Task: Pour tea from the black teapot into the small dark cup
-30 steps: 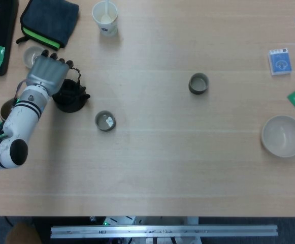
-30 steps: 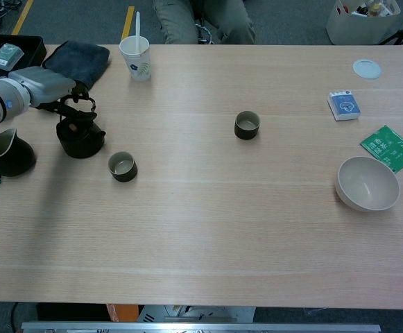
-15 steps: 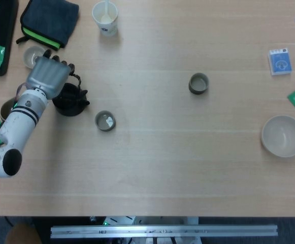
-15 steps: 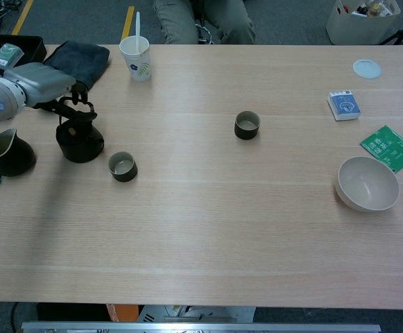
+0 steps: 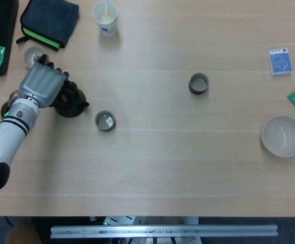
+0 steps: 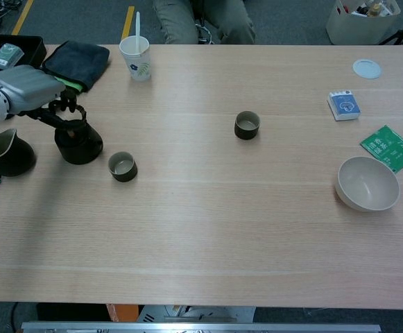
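Fingers: left hand stays hooked on the black teapot handle, now tilted leftward
Meaning: pot still on worktop, small dark cup unfilled

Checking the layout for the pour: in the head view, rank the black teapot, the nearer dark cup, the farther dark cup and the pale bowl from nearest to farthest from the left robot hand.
1. Black teapot, under the left robot hand.
2. Nearer dark cup, just right.
3. Farther dark cup, mid-table.
4. Pale bowl, far right.
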Controlling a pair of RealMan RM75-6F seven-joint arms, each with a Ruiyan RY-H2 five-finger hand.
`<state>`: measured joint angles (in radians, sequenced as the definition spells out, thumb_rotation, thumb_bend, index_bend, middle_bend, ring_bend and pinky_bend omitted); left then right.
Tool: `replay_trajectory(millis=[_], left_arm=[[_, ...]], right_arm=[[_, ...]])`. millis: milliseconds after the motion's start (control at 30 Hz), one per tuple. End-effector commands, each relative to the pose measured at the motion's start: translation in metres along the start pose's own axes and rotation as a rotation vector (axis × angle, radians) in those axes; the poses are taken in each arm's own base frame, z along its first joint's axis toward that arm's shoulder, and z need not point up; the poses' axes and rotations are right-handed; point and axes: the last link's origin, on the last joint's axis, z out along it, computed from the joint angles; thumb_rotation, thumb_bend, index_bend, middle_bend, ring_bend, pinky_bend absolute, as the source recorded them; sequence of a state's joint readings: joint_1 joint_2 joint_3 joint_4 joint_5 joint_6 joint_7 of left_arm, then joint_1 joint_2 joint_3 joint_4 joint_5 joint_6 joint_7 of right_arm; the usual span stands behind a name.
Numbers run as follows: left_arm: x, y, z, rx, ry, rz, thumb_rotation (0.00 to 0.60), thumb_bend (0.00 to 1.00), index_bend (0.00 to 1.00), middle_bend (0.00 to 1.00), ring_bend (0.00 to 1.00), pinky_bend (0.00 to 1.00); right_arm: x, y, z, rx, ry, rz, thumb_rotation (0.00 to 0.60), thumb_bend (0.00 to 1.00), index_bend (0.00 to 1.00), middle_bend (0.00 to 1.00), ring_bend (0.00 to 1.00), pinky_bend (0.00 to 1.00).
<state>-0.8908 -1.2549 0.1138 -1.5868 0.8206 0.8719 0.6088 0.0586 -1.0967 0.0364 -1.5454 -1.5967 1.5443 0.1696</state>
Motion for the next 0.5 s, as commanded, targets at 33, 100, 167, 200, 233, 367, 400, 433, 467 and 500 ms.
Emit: replay_trajectory(millis=[33,100,167,200,233,367,400,433,467,500], left_arm=[[-0.0021,-0.0006,-0.0029,0.000,-0.004,-0.002,0.112,0.20,0.34,0.37,0.24,0.11],[-0.0035,-0.0003,-0.0044,-0.002,-0.009,-0.005,0.114,0.20,0.34,0.38,0.24,0.11],[-0.0052,0.0006,-0.0056,-0.004,-0.012,-0.006,0.114,0.20,0.34,0.38,0.25,0.11],[-0.0061,0.0013,-0.0062,-0.006,-0.015,-0.009,0.113,0.20,0.34,0.39,0.26,0.11],[-0.0066,0.0020,-0.0064,-0.007,-0.016,-0.010,0.111,0.20,0.34,0.39,0.27,0.11],[-0.0077,0.0040,-0.0077,-0.013,-0.016,-0.007,0.113,0.20,0.36,0.41,0.29,0.11],[-0.0078,0.0044,-0.0081,-0.014,-0.016,-0.005,0.113,0.20,0.36,0.41,0.29,0.11],[-0.0079,0.0049,-0.0084,-0.016,-0.017,-0.004,0.113,0.20,0.37,0.42,0.29,0.11],[-0.0079,0.0057,-0.0089,-0.019,-0.018,-0.004,0.113,0.20,0.37,0.42,0.30,0.11],[-0.0080,0.0064,-0.0092,-0.020,-0.019,-0.005,0.113,0.20,0.37,0.42,0.30,0.11]], right_arm=[[0.0001,-0.0002,-0.0004,0.000,0.000,-0.001,0.600,0.21,0.26,0.30,0.21,0.31],[0.0002,-0.0005,-0.0007,0.000,0.000,0.000,0.600,0.21,0.26,0.30,0.21,0.31],[0.0003,-0.0006,-0.0012,0.000,0.000,0.000,0.600,0.21,0.26,0.30,0.21,0.31],[0.0003,-0.0006,-0.0016,0.000,0.000,0.000,0.600,0.21,0.26,0.30,0.21,0.31],[0.0005,-0.0005,-0.0018,0.000,0.000,0.000,0.600,0.21,0.26,0.30,0.21,0.31],[0.0017,0.0003,-0.0030,-0.003,0.004,-0.002,0.600,0.21,0.26,0.30,0.21,0.31],[0.0019,0.0004,-0.0032,-0.003,0.004,-0.001,0.600,0.21,0.26,0.30,0.21,0.31],[0.0019,0.0005,-0.0034,-0.004,0.004,-0.001,0.600,0.21,0.26,0.30,0.21,0.31],[0.0019,0.0007,-0.0035,-0.005,0.004,-0.001,0.600,0.21,0.26,0.30,0.21,0.31],[0.0018,0.0009,-0.0038,-0.005,0.004,-0.001,0.600,0.21,0.26,0.30,0.21,0.31]])
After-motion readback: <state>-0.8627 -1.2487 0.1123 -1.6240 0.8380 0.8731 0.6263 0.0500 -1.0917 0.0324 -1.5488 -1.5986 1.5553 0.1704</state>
